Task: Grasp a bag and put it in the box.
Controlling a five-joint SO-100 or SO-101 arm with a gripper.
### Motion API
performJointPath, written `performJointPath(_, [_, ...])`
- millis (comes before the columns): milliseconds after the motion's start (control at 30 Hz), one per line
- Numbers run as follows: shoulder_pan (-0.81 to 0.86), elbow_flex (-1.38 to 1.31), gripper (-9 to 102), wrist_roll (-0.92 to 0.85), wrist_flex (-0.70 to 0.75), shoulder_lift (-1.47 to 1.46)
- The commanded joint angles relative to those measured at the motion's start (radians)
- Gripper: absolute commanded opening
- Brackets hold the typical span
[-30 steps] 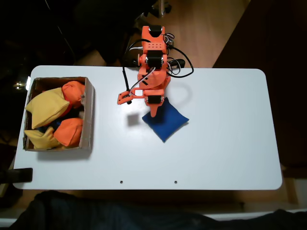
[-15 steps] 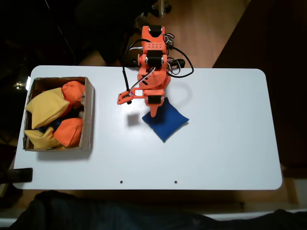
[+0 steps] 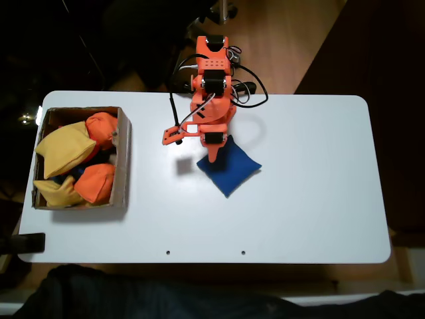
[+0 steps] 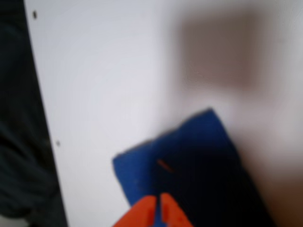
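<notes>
The blue bag (image 3: 232, 169) lies flat on the white table, a little right of its middle in the fixed view. My orange gripper (image 3: 212, 159) points down over the bag's upper left corner. In the wrist view the two orange fingertips (image 4: 158, 204) are pressed together at the bottom edge, just above the blurred blue bag (image 4: 199, 156), with nothing visible between them. The brown cardboard box (image 3: 123, 159) stands at the table's left end, well apart from the gripper.
Inside the box lie yellow beanbags (image 3: 63, 146) and orange beanbags (image 3: 96, 183), piled close together. The white table (image 3: 312, 199) has bare room to the right and front of the bag. Dark cables (image 3: 249, 93) trail behind the arm's base.
</notes>
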Motion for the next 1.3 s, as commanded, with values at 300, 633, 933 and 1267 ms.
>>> performJointPath(300, [-0.005,-0.031,0,0.002,0.002,-0.005])
performJointPath(633, [-0.005,-0.031,0,0.002,0.002,-0.005])
performJointPath(933, [-0.023,-0.031,0,-0.012,0.002,-0.005])
performJointPath(1267, [-0.028,-0.031,0,-0.017,0.002,-0.005])
